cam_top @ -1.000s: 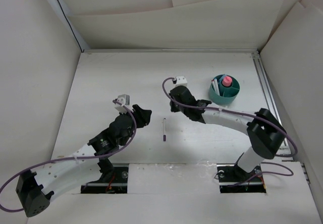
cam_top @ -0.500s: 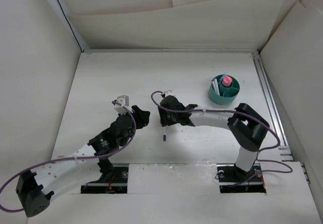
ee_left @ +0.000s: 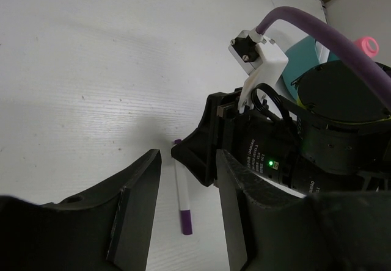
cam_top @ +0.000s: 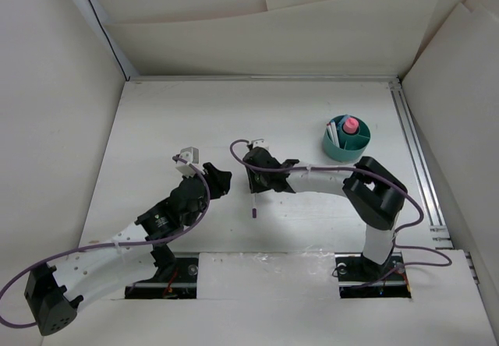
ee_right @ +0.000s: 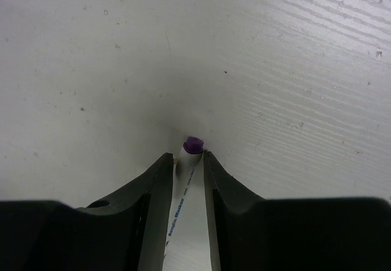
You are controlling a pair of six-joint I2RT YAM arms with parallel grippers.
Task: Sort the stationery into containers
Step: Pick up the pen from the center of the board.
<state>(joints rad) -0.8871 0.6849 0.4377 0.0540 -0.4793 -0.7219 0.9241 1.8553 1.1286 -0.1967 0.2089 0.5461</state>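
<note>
A thin white pen with a purple cap [cam_top: 253, 204] lies on the table between the two arms. My right gripper [cam_top: 252, 187] is down on its far end. In the right wrist view the fingers [ee_right: 160, 179] are on either side of the pen [ee_right: 185, 188] just behind its purple end, but my right gripper [ee_right: 187, 156] is not yet shut on it. My left gripper [cam_top: 221, 181] is open and empty just left of the pen. In its wrist view the pen [ee_left: 179, 188] lies between its open fingers [ee_left: 137, 204]. The teal cup [cam_top: 344, 153] at the right holds a pink-capped marker [cam_top: 352, 125] and white pens [cam_top: 333, 134].
White walls enclose the table on the left, back and right. A metal rail [cam_top: 411, 139] runs along the right edge. In the left wrist view the right arm's wrist [ee_left: 287, 143] is close in front, with the teal cup [ee_left: 305, 46] behind it.
My right arm swung left from beside the cup and came down onto the pen's far end; in the last half second it only settled slightly. My left arm has stayed put.
</note>
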